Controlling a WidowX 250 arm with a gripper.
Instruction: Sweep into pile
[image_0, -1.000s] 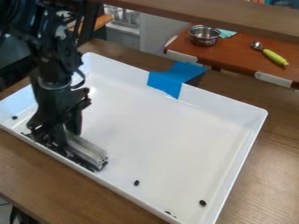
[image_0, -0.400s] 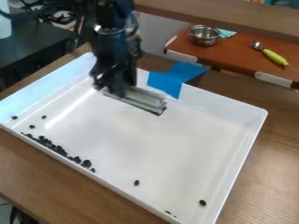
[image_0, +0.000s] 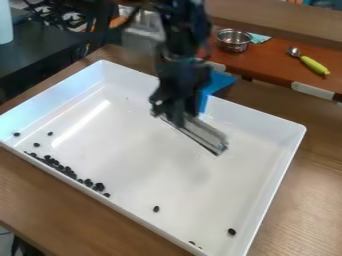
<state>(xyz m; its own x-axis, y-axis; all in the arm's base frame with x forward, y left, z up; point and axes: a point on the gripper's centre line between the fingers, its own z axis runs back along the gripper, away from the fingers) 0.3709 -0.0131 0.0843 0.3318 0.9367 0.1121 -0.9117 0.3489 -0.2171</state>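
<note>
The gripper (image_0: 172, 120) had left the near edge of the white tray (image_0: 254, 165), where it stood 1 second earlier over the dark pieces, and had crossed by way of the far edge towards the right-hand side. It was closed around the metal bar (image_0: 200, 134), pinching it at its upper end, and the bar slanted down towards the right edge, seemingly raised, judging by the soft shadow under it. The main row of dark pieces (image_0: 67, 171) lay along the near edge, from close to the left corner to about midway, and had kept its place since the bar went. That probably meant 1 stroke was done and another was being lined up for the strays: 1 lone piece (image_0: 156, 209) inside the near edge, another piece (image_0: 232, 232) towards the near right corner, and a few more near the left corner. Coming down beyond those on the right and drawing them back looked like the next need, though a tilted bar might let some slip by. Blue tape (image_0: 217, 84) hung over the far edge. The tray sat on a brown wooden table (image_0: 80, 220); behind stood a reddish table (image_0: 267, 65) with a steel pot (image_0: 234, 40) and a green-handled spoon (image_0: 311, 64)
</note>
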